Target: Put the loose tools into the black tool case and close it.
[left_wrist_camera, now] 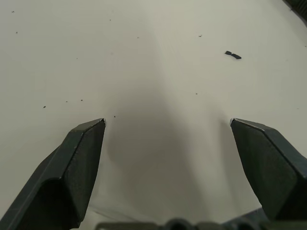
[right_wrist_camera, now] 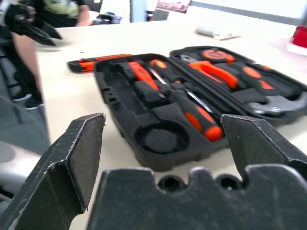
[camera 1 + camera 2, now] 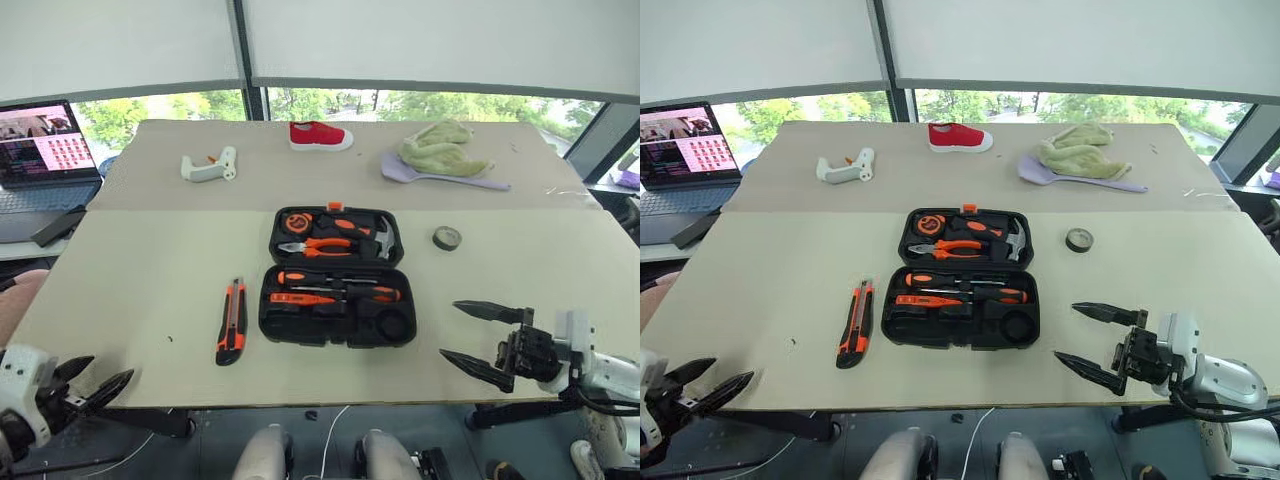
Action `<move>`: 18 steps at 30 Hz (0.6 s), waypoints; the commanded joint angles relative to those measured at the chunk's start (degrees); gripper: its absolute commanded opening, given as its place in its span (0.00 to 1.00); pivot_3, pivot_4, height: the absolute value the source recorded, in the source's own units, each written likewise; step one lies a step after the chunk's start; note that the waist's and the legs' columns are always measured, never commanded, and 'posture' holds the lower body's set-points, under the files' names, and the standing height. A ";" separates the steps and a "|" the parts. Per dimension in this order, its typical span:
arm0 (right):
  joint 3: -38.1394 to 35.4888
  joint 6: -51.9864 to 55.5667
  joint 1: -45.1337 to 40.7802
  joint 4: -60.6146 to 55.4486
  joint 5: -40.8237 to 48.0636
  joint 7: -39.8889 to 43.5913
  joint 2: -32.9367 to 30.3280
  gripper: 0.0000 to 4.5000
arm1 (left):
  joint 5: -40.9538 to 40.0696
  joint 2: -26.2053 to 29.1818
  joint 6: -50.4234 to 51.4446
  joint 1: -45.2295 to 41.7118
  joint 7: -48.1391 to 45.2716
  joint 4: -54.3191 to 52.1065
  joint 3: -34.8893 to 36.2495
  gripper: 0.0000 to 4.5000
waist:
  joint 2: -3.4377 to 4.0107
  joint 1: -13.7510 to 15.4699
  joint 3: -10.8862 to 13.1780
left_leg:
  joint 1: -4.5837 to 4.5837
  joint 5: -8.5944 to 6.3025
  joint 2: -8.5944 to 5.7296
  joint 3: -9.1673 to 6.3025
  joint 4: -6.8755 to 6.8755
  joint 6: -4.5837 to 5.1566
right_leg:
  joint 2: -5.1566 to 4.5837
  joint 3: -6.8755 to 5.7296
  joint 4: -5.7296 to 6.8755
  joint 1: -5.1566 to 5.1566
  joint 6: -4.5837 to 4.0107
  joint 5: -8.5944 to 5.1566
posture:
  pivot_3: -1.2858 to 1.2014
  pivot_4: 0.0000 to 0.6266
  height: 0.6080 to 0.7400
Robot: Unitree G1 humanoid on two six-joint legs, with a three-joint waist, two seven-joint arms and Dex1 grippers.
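Both pincers apart, empty: left pincer (image 3: 95, 383) low off the worktop (image 3: 140, 290) edge, utility knife (image 3: 231, 321) just left of open black tool case (image 3: 338, 278); approach knife from above, across its narrow width, then tape roll (image 3: 447, 238)

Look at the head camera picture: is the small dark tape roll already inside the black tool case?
No, the tape roll lies on the table to the right of the open black tool case, apart from it.
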 commanded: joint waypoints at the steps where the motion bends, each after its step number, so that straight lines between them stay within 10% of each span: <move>1: 0.48 1.76 -2.59 -3.09 3.68 1.25 0.17 1.00 | -5.91 0.18 7.24 -3.55 4.16 -13.09 -4.24 0.99 | 0.01 0.02 0.00 | -0.04 0.00 -0.01 0.02 -0.02 0.00 | -0.15 -0.03 0.01 0.01 0.00 0.00 | 0.52 0.24 1.00; 18: 3.24 3.70 -3.02 -8.51 3.23 -2.97 1.72 1.00 | 0.22 -9.70 26.51 -22.27 33.03 -20.90 -28.68 0.99 | 0.02 -0.15 -0.01 | -0.15 0.30 -0.09 0.20 -0.14 0.46 | 0.41 -0.16 0.03 0.04 0.15 0.08 | 0.52 0.24 1.00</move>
